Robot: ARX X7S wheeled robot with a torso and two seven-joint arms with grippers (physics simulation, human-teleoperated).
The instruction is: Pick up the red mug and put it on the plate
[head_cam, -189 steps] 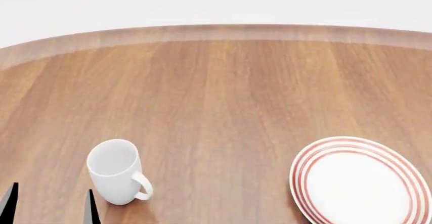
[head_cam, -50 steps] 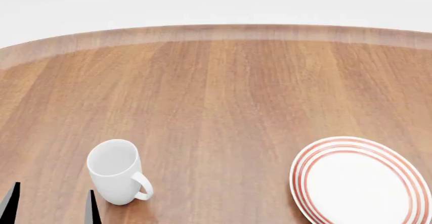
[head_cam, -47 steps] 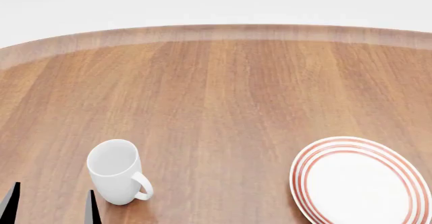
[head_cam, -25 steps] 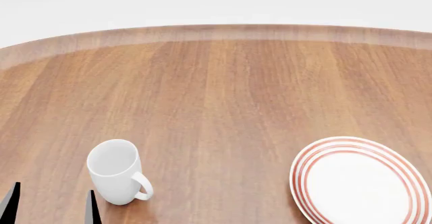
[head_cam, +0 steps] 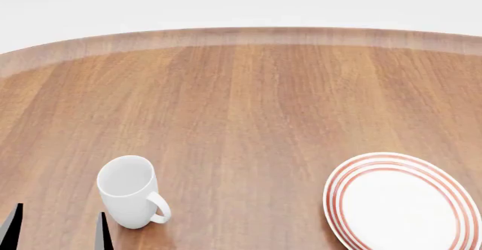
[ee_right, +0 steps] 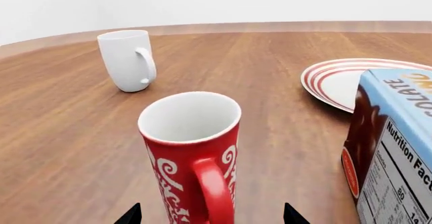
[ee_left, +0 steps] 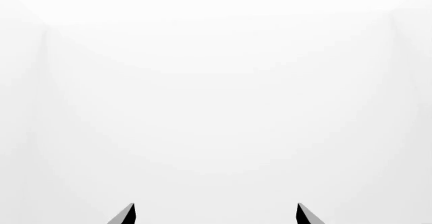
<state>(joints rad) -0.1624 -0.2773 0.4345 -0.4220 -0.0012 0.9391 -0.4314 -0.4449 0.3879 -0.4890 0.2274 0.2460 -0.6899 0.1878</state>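
The red mug [ee_right: 192,153] with white swirls stands upright on the wooden table, its handle toward the right wrist camera; it is out of the head view. My right gripper [ee_right: 212,218] is open, its fingertips [ee_right: 133,217] on either side of the mug's base, not touching it. The plate [head_cam: 403,202] with red rings lies at the front right in the head view and shows in the right wrist view [ee_right: 337,80] beyond the mug. My left gripper [head_cam: 57,227] is open and empty at the front left; in the left wrist view [ee_left: 214,215] it faces only white background.
A plain white mug [head_cam: 132,192] stands upright next to my left gripper, also seen in the right wrist view [ee_right: 127,59]. A blue and brown chocolate carton [ee_right: 395,143] stands close beside the red mug, in front of the plate. The round wooden table [head_cam: 249,103] reaches far back.
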